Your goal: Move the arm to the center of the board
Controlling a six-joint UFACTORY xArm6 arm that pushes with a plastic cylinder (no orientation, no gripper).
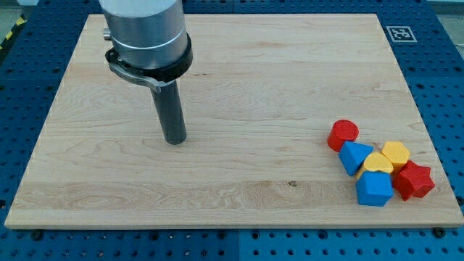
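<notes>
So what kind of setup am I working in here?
Most likely a robotics lab bench. A wooden board lies on a blue perforated table, with a printed marker tag at the board's top right corner. My tip stands left of centre, far from the coloured blocks clustered bottom right.

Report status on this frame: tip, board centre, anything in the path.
My tip down on the board, left of centre. Path toward centre unobstructed. Block cluster with red cylinder sits far at view's lower right, apart from tip.
</notes>
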